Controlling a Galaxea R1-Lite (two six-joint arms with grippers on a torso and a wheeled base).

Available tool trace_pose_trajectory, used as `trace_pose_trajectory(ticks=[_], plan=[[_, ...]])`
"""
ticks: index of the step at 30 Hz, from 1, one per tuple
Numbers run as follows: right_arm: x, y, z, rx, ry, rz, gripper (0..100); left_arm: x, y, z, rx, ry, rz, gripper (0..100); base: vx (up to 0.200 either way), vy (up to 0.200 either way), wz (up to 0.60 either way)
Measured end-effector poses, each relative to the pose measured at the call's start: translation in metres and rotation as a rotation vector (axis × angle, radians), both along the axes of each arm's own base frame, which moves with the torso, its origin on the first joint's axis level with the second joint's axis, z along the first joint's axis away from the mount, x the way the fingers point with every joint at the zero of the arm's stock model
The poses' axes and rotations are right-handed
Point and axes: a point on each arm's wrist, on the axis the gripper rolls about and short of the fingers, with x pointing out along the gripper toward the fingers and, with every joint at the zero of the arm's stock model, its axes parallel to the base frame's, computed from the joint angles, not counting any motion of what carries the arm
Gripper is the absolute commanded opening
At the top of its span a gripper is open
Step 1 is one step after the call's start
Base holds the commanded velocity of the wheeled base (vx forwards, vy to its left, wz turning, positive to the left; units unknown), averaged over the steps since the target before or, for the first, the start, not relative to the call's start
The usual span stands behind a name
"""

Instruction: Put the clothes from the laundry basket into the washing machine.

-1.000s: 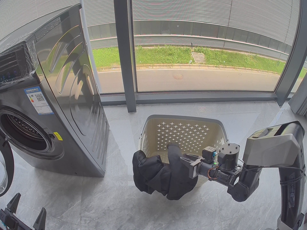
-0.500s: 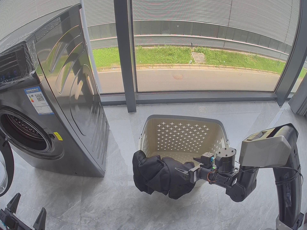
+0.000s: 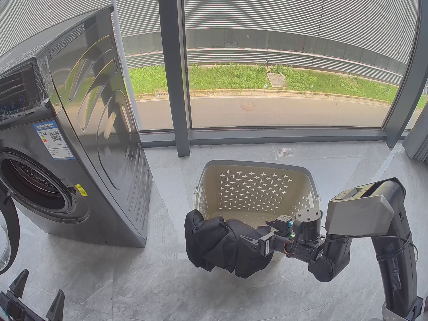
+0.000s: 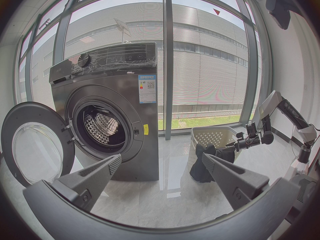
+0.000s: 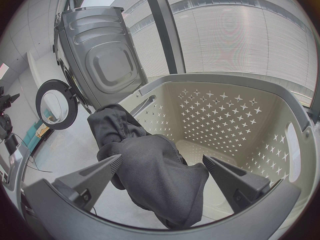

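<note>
Dark garment [image 3: 223, 246] is hanging over the laundry basket's [image 3: 256, 165] near rim. Right pincer [image 5: 160, 159] is gaping wide around it, gripping nothing. I'd be biting deep into the bunch, then lifting clear of that rim. Plenty of floor [image 3: 169, 281] is lying between it and the washing machine [image 3: 67, 170], whose door [image 4: 33, 150] is hanging wide.

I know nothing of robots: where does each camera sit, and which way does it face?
Head view: on the head, facing forward and down at washer, basket and garment; right arm and left gripper show.
Left wrist view: on the left wrist, facing the washer's open door; open left gripper in front.
Right wrist view: on the right wrist, facing into the basket; open right gripper astride the garment.
All three share washer, basket, garment.
</note>
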Motion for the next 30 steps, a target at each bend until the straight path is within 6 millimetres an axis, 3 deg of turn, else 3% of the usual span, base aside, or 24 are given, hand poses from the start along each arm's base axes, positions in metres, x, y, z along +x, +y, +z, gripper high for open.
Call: trace_pose_trajectory(ticks=[7, 8, 22, 30], plan=[[0.002, 0.002, -0.004, 0.000, -0.002, 0.002, 100, 0.000, 0.000, 0.000, -0.001, 0.000, 0.000, 100, 0.000, 0.000, 0.00], [0.001, 0.002, -0.004, 0.000, -0.002, 0.003, 0, 0.000, 0.000, 0.000, 0.000, 0.000, 0.000, 100, 0.000, 0.000, 0.00], [-0.002, 0.007, -0.007, 0.002, -0.005, 0.018, 0, 0.000, 0.000, 0.000, -0.001, 0.000, 0.000, 100, 0.000, 0.000, 0.00], [-0.004, 0.006, 0.022, 0.037, -0.054, 0.013, 0, 0.000, 0.000, 0.000, -0.001, 0.000, 0.000, 100, 0.000, 0.000, 0.00]])
